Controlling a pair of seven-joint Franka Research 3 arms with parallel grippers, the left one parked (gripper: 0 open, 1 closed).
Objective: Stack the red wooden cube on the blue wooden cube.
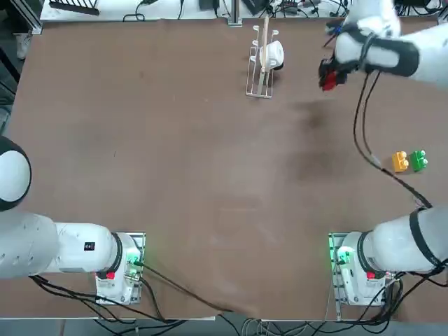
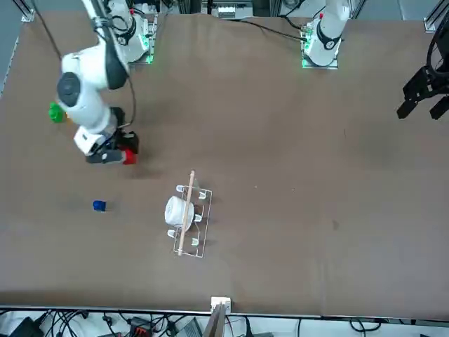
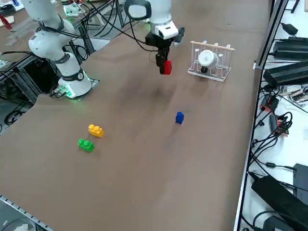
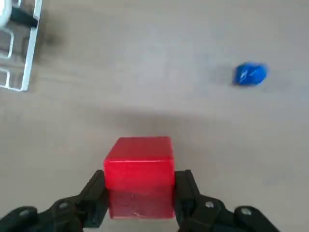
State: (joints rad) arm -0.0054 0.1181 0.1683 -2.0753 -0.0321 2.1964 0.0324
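Observation:
My right gripper [image 4: 140, 193] is shut on the red wooden cube [image 4: 139, 169] and holds it well above the table. The same gripper [image 3: 165, 65] hangs in the air near the dish rack, with the red wooden cube [image 3: 166, 68] between its fingers. The red wooden cube [image 1: 327, 82] also shows from overhead, and in the front view the red wooden cube [image 2: 129, 157] sits under the wrist. The blue wooden cube [image 3: 179, 117] rests alone on the brown table, off to the gripper's side. It appears as the blue wooden cube [image 2: 99, 205] and the blue wooden cube [image 4: 250, 74]. The arm hides it from overhead.
A wire dish rack [image 1: 261, 64] with a white cup [image 1: 271, 54] stands at the far side of the table. A yellow studded block [image 1: 400, 161] and a green studded block [image 1: 419, 160] lie together near the right edge. Cables trail over the table by the arm bases.

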